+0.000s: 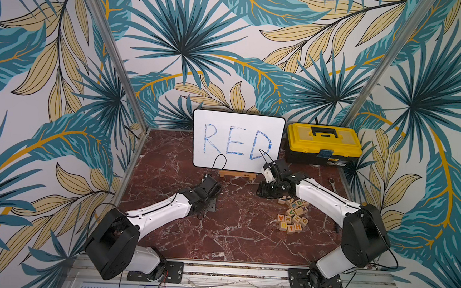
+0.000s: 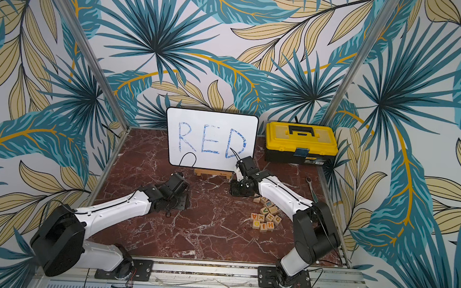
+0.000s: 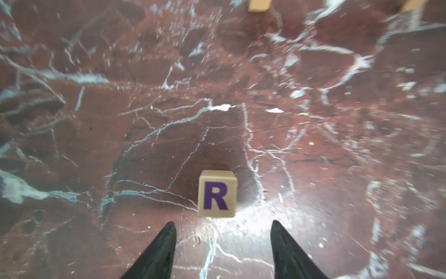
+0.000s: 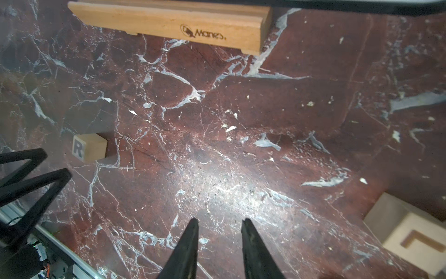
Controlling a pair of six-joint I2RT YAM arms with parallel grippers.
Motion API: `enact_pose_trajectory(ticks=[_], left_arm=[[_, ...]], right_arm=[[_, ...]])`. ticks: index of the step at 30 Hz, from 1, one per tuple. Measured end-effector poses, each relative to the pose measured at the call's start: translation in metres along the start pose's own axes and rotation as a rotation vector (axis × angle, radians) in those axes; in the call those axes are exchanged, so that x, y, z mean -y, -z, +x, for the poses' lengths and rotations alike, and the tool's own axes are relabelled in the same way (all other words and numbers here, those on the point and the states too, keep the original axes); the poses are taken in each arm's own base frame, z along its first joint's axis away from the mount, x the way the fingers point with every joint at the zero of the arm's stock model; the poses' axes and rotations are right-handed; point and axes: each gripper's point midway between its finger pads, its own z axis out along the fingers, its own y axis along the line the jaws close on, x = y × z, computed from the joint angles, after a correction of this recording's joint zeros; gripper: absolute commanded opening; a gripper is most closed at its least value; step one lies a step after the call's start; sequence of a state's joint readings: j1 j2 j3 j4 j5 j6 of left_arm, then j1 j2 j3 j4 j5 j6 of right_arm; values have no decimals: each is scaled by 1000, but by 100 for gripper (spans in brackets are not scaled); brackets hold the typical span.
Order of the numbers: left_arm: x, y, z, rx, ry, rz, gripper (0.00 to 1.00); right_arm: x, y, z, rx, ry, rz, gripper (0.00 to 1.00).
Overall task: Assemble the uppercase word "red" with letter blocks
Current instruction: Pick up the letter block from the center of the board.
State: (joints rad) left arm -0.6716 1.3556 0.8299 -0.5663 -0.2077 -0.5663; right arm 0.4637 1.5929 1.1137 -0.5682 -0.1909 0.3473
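A pale cube with a dark R (image 3: 217,193) stands alone on the marble, apart from the other letter blocks. My left gripper (image 3: 222,223) is open just short of it, nothing between its fingers. The right wrist view shows the same R cube (image 4: 89,147) beside the left gripper (image 4: 56,163). My right gripper (image 4: 220,220) hovers over bare marble with its fingers a narrow gap apart, holding nothing. The remaining letter blocks (image 1: 293,214) lie in a pile under the right arm, a blue E (image 1: 291,201) and green D (image 1: 299,203) among them. In both top views the R cube is hidden.
A white board (image 1: 238,139) with blue "RED" rests on a wooden easel (image 4: 169,24) at the back. A yellow toolbox (image 1: 324,145) sits back right, a wrench (image 1: 331,183) in front of it. A cube with an orange L (image 4: 410,234) lies near the right gripper.
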Motion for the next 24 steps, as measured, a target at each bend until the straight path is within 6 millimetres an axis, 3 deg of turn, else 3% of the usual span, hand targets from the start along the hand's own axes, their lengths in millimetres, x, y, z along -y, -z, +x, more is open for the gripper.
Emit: enact_pose_trajectory(ticks=[7,12,17,24], left_arm=[[21,50,-38,123,-71,94,65],[17,67,-72,210,-106,97,65],[3,56,-103,275,-84,100,65],[4,7,-124,251,-114,139,65]], right_arm=[[26,16,0,-1,-20,136,33],[52,33,4,4,-82,227,33],[70,46,10,1,-129,305,34],[100,68,19,18,-225,399,34]])
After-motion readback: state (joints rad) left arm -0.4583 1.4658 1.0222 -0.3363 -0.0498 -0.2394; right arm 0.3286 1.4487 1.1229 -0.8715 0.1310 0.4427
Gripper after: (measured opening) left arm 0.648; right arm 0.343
